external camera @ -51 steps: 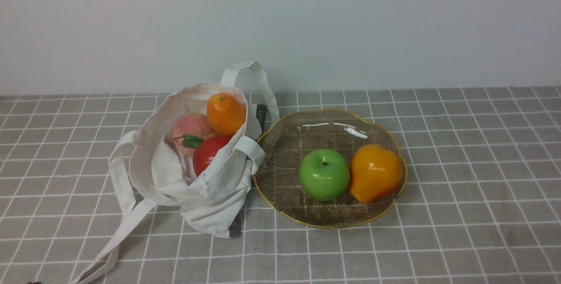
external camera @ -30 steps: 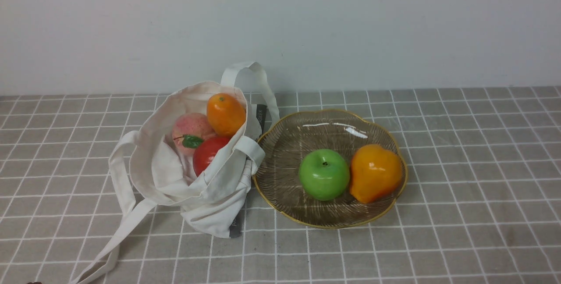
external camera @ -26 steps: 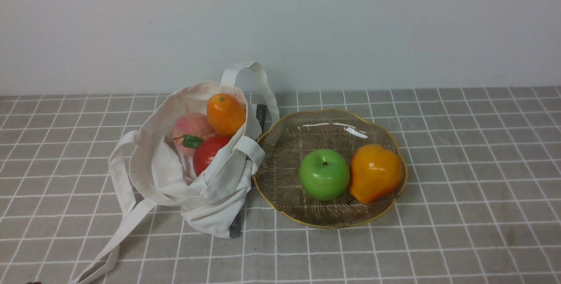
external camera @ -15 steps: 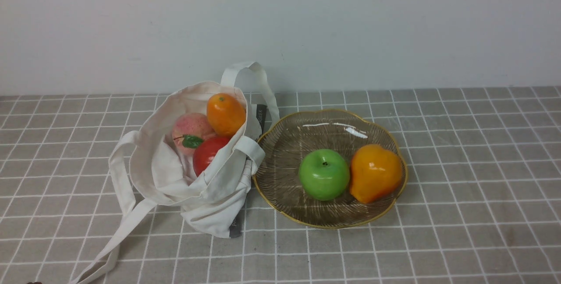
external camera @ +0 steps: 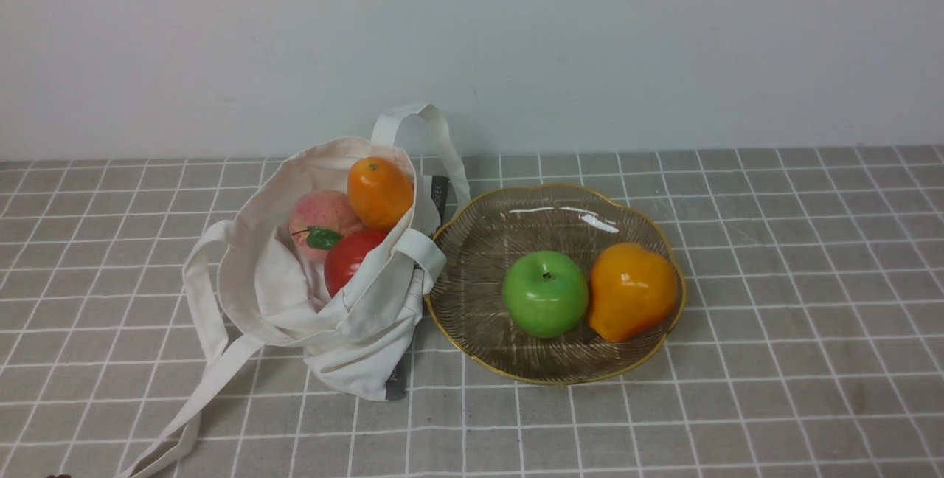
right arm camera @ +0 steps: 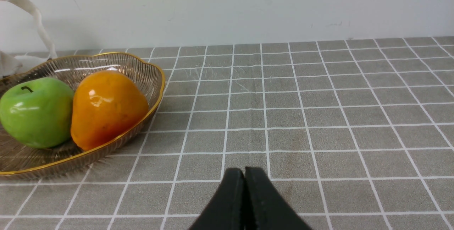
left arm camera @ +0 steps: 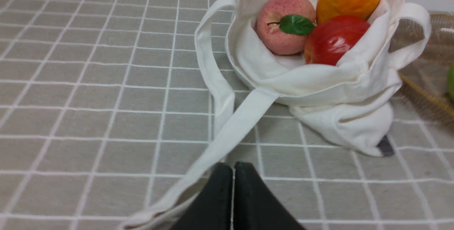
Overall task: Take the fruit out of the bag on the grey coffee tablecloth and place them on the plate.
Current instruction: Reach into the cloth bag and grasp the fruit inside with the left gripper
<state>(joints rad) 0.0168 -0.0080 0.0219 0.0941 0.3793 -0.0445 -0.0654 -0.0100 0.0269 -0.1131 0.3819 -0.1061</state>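
The off-white bag (external camera: 346,330) lies open on the grey coffee tablecloth (external camera: 774,301). Inside it sit an orange mango (external camera: 379,192), a pink peach (external camera: 318,214) with a green leaf, and a round red fruit (external camera: 348,258). The plate (external camera: 479,242) stands right of the bag, touching it, with a green apple (external camera: 545,293) and an orange pear-shaped fruit (external camera: 631,291) on it. My left gripper (left arm camera: 233,168) is shut and empty, close to the bag's strap (left arm camera: 227,134). My right gripper (right arm camera: 244,173) is shut and empty, over bare cloth right of the plate (right arm camera: 134,68). Neither gripper shows in the front view.
A pale wall (external camera: 590,43) runs behind the table's far edge. One long strap (external camera: 199,389) trails toward the front left corner; another loops up behind the bag (external camera: 420,120).
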